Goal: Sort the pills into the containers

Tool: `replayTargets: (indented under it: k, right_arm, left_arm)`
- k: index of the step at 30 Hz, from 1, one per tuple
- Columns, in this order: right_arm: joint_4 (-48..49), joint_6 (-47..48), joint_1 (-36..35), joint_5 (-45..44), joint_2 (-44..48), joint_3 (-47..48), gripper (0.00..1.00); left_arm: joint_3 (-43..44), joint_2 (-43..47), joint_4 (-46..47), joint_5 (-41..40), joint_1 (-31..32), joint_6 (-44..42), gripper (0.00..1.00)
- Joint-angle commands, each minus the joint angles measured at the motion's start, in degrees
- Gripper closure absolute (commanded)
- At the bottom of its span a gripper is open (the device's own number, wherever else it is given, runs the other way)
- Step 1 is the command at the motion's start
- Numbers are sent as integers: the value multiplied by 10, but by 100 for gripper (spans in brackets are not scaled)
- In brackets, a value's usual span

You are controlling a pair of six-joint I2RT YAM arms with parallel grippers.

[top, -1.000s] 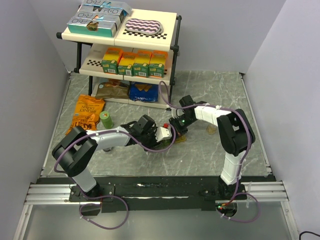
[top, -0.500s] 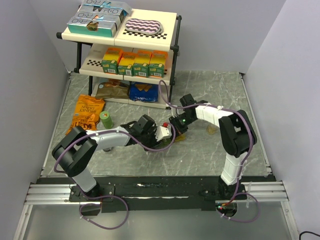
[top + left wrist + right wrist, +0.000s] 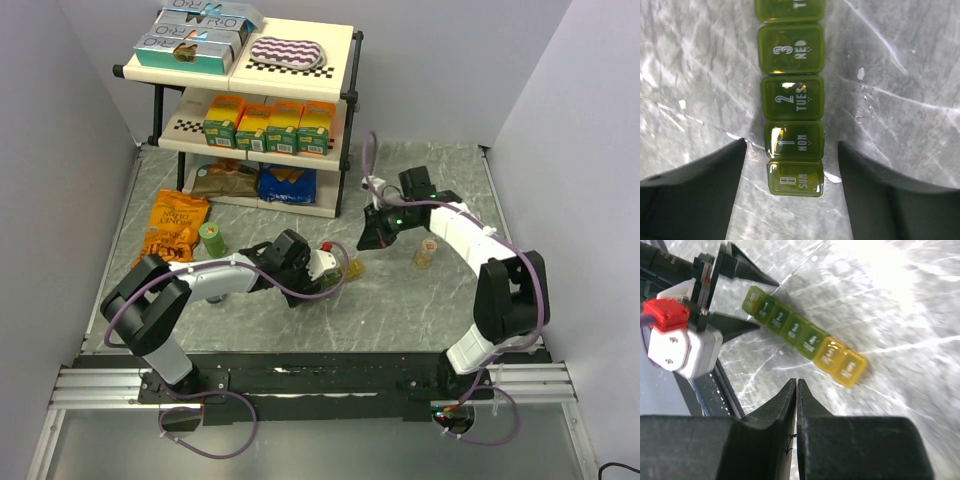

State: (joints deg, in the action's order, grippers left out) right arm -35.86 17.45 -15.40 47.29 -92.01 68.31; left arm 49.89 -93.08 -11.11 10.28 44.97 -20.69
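The containers (image 3: 792,100) are one strip of lidded green compartments lying flat on the marble table, lids shut, marked SUN, MON, TUES, WED. In the right wrist view the containers (image 3: 805,337) shade from green to a yellow end. From above, the containers (image 3: 347,271) lie mid-table. My left gripper (image 3: 791,145) is open, its fingers (image 3: 700,195) standing either side of the SUN and MON end with a gap on each side. My right gripper (image 3: 796,382) is shut on nothing, raised above and behind the strip; from above the right gripper (image 3: 371,236) sits toward the back. No pills are in view.
A small amber bottle (image 3: 426,252) stands right of the strip. A green bottle (image 3: 211,238) and an orange snack bag (image 3: 176,226) lie at the left. A three-tier shelf (image 3: 345,95) with boxes fills the back left. Grey walls close both sides.
My left gripper has opened around the strip's green end. The right arm has lifted off the strip's yellow end and swung back and to the right, still shut.
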Motion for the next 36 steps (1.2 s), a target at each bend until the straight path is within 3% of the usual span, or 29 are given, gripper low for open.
replayTargets:
  k: [1, 3, 7, 11, 16, 17, 20, 22, 23, 25, 30, 36]
  right_arm:
    - [-5, 25, 40, 26, 60, 5, 87]
    - [-3, 32, 54, 26, 74, 2, 86]
    - [-4, 55, 80, 25, 116, -4, 82]
    - [10, 82, 88, 4, 172, -26, 69]
    - [21, 109, 112, -41, 274, -49, 34]
    - [20, 112, 118, -47, 289, -51, 22]
    - [53, 88, 149, -71, 364, -68, 1]
    - [94, 44, 170, -91, 396, -78, 0]
    - [102, 22, 179, -133, 417, -80, 0]
    - [78, -36, 188, -168, 421, -60, 0]
    - [68, -124, 203, -225, 458, -23, 0]
    - [38, -197, 203, -325, 472, 28, 0]
  left_arm:
    - [-2, 19, 3, -23, 4, 21, 14]
    - [-11, 37, 11, -26, 6, 22, 2]
    - [-14, 88, 14, -29, 6, 33, 0]
    - [-21, 159, 25, -39, 4, 49, 1]
    - [-46, 291, 76, -52, -15, 114, 1]
    - [-51, 312, 83, -59, -20, 151, 1]
    - [-65, 390, 107, -85, -36, 241, 1]
    - [-71, 445, 108, -100, -45, 288, 1]
    - [-71, 461, 107, -148, -48, 335, 1]
    - [-62, 504, 88, -175, -52, 380, 1]
    - [-43, 585, 63, -220, -54, 409, 1]
    - [-8, 602, -7, -237, -54, 391, 1]
